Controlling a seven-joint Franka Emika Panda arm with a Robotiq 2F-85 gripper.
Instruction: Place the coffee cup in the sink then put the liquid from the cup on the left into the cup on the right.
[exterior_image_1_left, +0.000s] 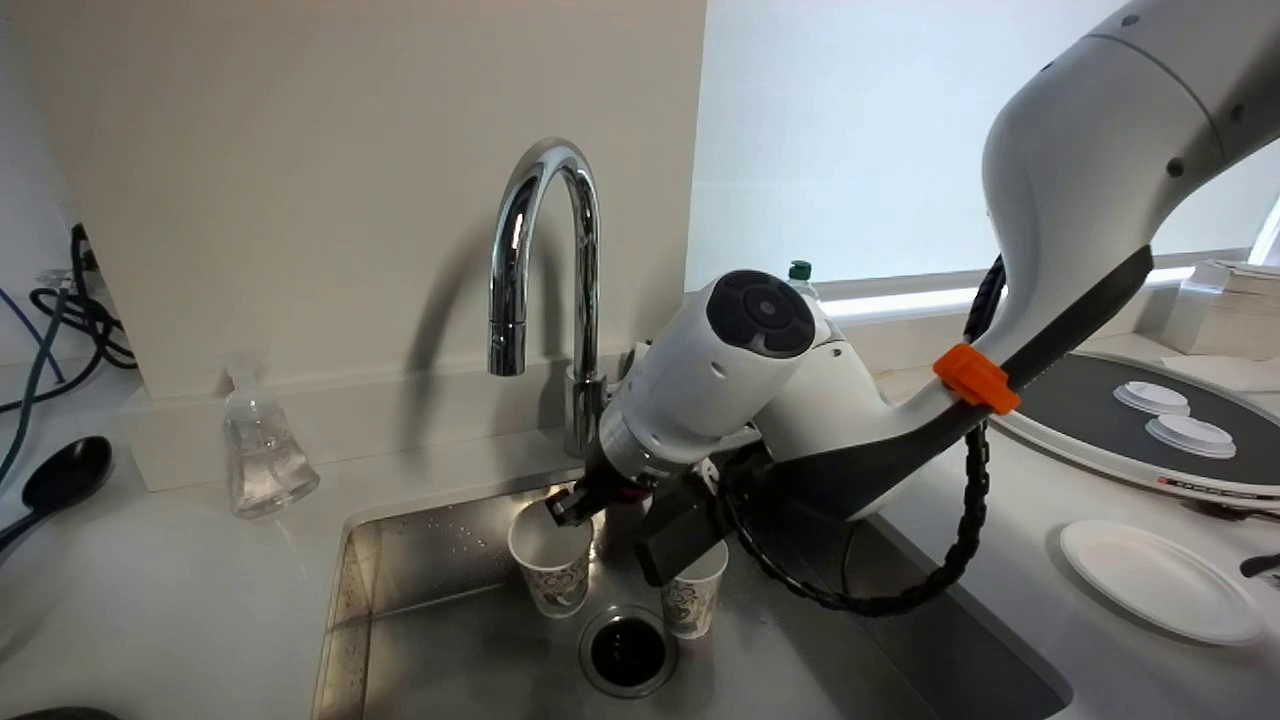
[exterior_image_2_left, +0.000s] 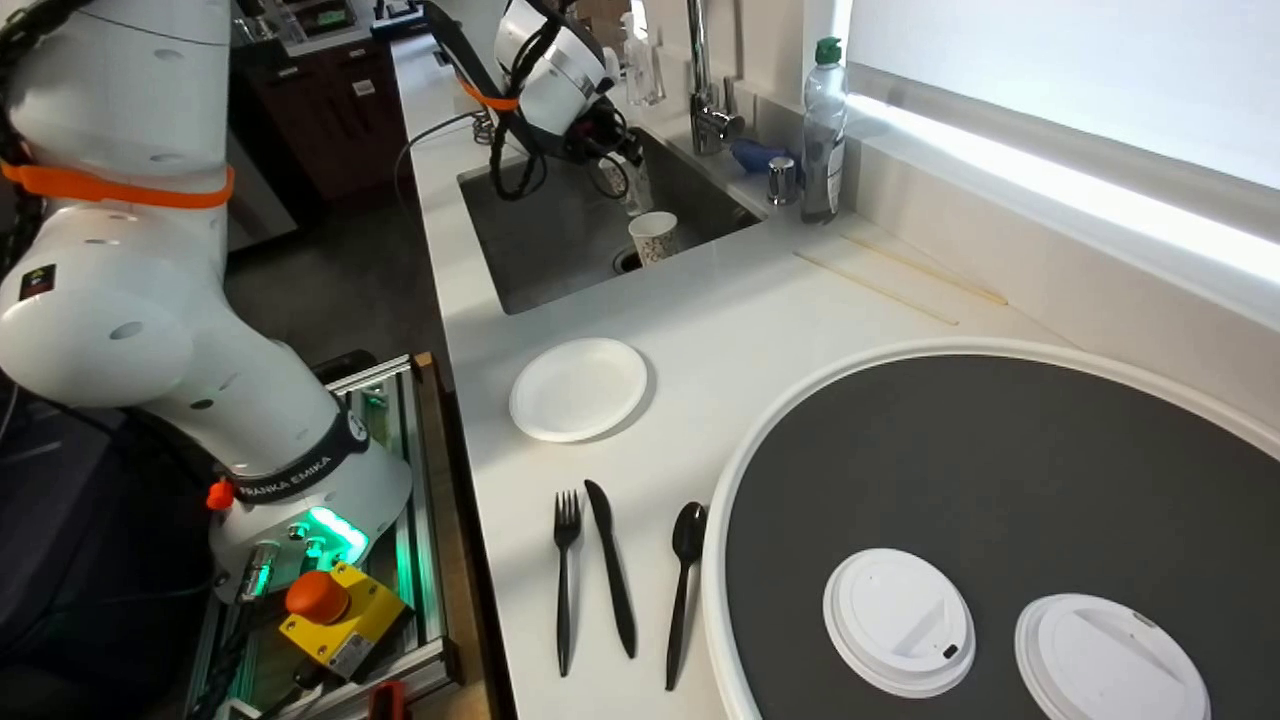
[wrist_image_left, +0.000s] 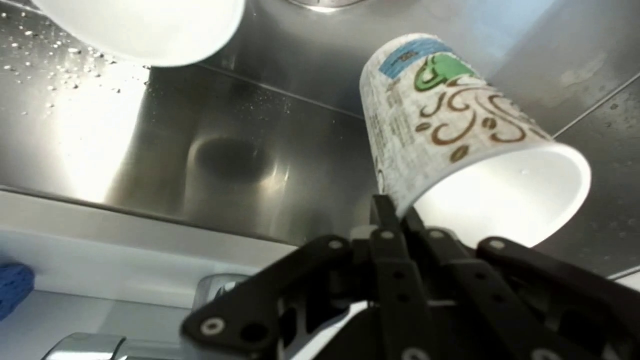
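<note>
My gripper (wrist_image_left: 397, 207) is shut on the rim of the patterned paper cup on the left (exterior_image_1_left: 557, 580), one finger inside the wall and one outside. The wrist view shows that cup (wrist_image_left: 440, 110) tilted, its mouth turned toward the camera and its inside bright white; I make out no liquid in it. The cup on the right (exterior_image_1_left: 692, 603) stands in the sink (exterior_image_1_left: 440, 660) beside the drain, partly behind my arm in that view. Its white inside (wrist_image_left: 150, 30) fills the wrist view's top left corner. Whether the held cup touches the basin floor, I cannot tell.
The arched chrome tap (exterior_image_1_left: 520, 250) rises close behind my gripper. A dish soap bottle (exterior_image_2_left: 823, 150) and a blue object (exterior_image_2_left: 757, 155) stand at the sink's back edge. On the counter lie a white plate (exterior_image_2_left: 580, 390), black cutlery, and a round grey board with white lids (exterior_image_2_left: 900, 620).
</note>
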